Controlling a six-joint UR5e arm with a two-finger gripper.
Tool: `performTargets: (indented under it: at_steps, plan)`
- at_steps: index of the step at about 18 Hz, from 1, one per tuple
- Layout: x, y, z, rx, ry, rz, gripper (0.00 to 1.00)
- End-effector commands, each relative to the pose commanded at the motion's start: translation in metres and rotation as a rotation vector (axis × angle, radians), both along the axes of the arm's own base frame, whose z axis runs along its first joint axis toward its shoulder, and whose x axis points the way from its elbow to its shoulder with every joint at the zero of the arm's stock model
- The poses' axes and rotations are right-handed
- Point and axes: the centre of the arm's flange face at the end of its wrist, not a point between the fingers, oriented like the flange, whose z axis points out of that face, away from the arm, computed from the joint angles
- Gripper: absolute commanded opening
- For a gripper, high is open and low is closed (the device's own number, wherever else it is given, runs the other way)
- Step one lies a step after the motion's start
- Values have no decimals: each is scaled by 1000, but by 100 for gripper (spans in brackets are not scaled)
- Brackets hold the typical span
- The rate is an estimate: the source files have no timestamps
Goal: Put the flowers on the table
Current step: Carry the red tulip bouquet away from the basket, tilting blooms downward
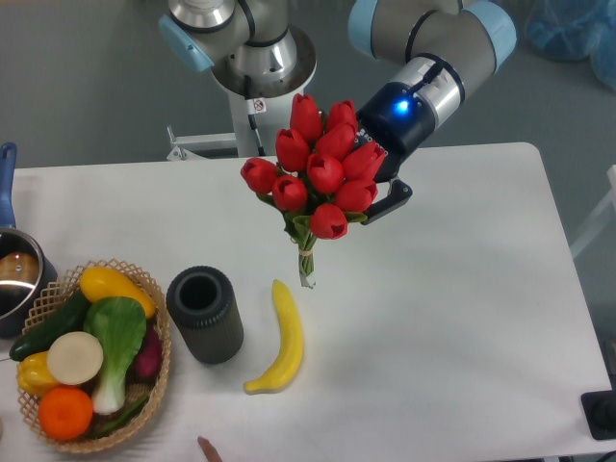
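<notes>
Flowers (318, 173) hang above the table (462, 289), blooms up against the gripper (377, 197), tied stems pointing down toward the tabletop just above the banana (280, 339). Blooms hide most of the fingers, but they are clenched on the bunch. A dark cylinder (205, 314) stands left of the banana, beside a wicker basket (162, 375) of vegetables, and a pot (14, 274) sits at the left edge

Table (462, 318) smooth matt; basket (58, 289) woven wicker.
</notes>
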Motion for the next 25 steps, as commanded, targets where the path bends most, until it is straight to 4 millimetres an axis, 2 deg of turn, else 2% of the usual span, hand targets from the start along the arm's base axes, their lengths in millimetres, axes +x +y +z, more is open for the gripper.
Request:
performTargets:
  at_steps: [2, 15, 21, 25]
  plan:
    - [3, -1, -6, -36, 32, 9, 56]
    - [2, 2, -5, -83, 63, 20, 56]
    - [21, 15, -3, -199, 142, 20, 56]
    - [31, 18, -10, -323, 209, 42, 56]
